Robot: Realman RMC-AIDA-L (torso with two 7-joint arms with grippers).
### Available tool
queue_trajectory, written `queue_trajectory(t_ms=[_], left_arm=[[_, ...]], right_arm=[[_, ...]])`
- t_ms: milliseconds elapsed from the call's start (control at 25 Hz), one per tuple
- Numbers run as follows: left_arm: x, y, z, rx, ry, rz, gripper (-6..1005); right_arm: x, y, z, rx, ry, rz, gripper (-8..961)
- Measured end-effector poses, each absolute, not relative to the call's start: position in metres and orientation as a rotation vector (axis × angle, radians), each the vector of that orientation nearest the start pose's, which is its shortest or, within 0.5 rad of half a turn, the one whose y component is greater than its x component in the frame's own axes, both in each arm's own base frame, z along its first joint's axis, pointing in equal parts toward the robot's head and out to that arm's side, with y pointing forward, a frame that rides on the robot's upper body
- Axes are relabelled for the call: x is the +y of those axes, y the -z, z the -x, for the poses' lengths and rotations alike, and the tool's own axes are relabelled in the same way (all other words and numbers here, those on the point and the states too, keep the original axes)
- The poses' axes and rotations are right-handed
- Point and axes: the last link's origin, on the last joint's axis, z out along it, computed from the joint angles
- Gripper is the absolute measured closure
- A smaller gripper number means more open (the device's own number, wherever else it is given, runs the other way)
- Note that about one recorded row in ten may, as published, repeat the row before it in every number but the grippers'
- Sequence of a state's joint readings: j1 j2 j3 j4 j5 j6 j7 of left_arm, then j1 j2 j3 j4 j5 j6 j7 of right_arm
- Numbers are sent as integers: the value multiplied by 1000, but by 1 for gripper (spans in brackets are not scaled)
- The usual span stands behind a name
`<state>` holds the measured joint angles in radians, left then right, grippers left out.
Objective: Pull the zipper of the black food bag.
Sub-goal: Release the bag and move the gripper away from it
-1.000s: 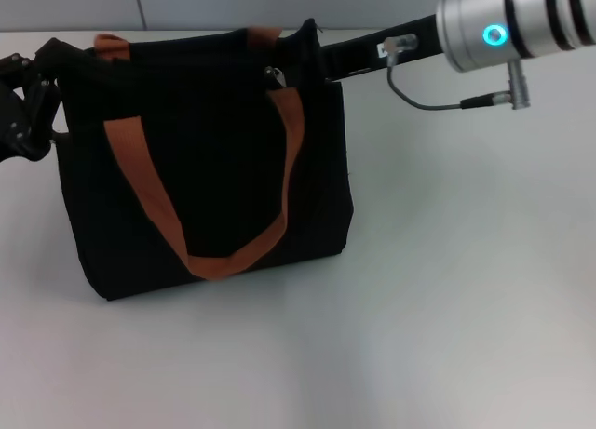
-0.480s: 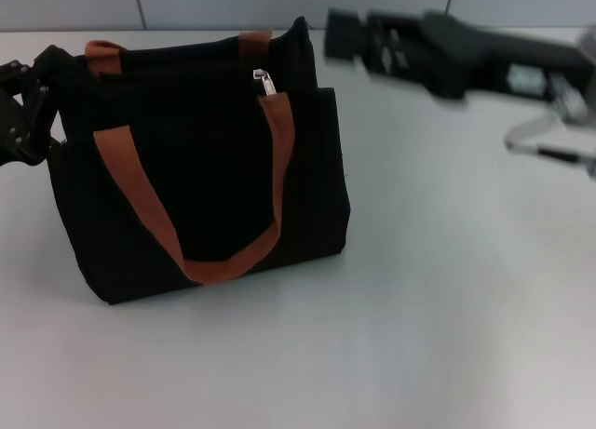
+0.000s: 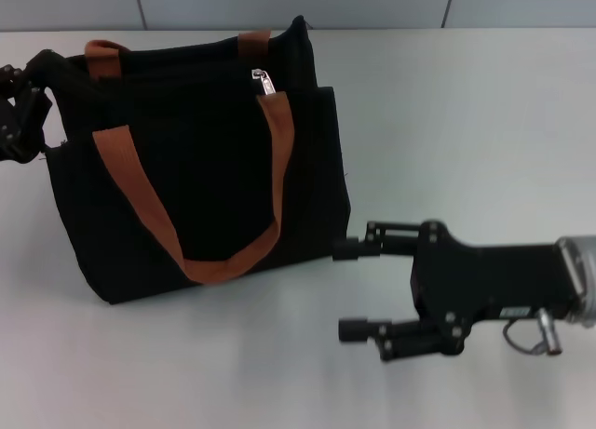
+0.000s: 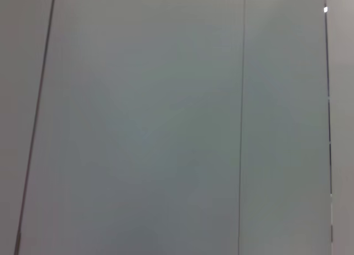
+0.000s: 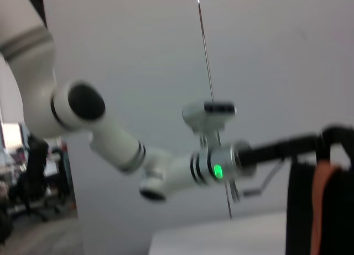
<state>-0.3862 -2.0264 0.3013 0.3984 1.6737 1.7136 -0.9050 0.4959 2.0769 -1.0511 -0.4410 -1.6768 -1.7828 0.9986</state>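
Note:
The black food bag (image 3: 214, 168) stands upright on the white table at the left, with orange-brown strap handles. Its silver zipper (image 3: 264, 81) hangs at the top edge, right of the middle, with nothing touching it. My left gripper (image 3: 20, 113) is at the bag's top left corner and looks shut on the fabric there; the right wrist view shows it meeting the bag (image 5: 321, 205) at the top edge. My right gripper (image 3: 354, 291) is open and empty, low over the table just right of the bag's lower right corner, fingers pointing at the bag.
The white table (image 3: 466, 122) stretches right of and in front of the bag. A grey panelled wall (image 4: 166, 122) fills the left wrist view. The left arm (image 5: 127, 150) shows in the right wrist view.
My right arm has swung forward, about level, from the bag's right side to over the table in front right of the bag. The bag and my left gripper have barely moved.

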Motion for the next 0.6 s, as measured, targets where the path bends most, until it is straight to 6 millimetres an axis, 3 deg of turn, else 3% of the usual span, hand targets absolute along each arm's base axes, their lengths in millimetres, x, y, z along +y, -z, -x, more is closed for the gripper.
queue_trajectory(t_ms=[240,400,600], left_arm=[[290,-65,317,-444,1106,2090,857],[287,-74,325,-512,1044,2177,852],[275,-108,336,-594,881,2360,845]], right_arm=[[261,52,-237,210,-1103,2952,131],[261,53,-236,200,-1098,2960,118],[262,54,-235,195,-1090,2964,118]])
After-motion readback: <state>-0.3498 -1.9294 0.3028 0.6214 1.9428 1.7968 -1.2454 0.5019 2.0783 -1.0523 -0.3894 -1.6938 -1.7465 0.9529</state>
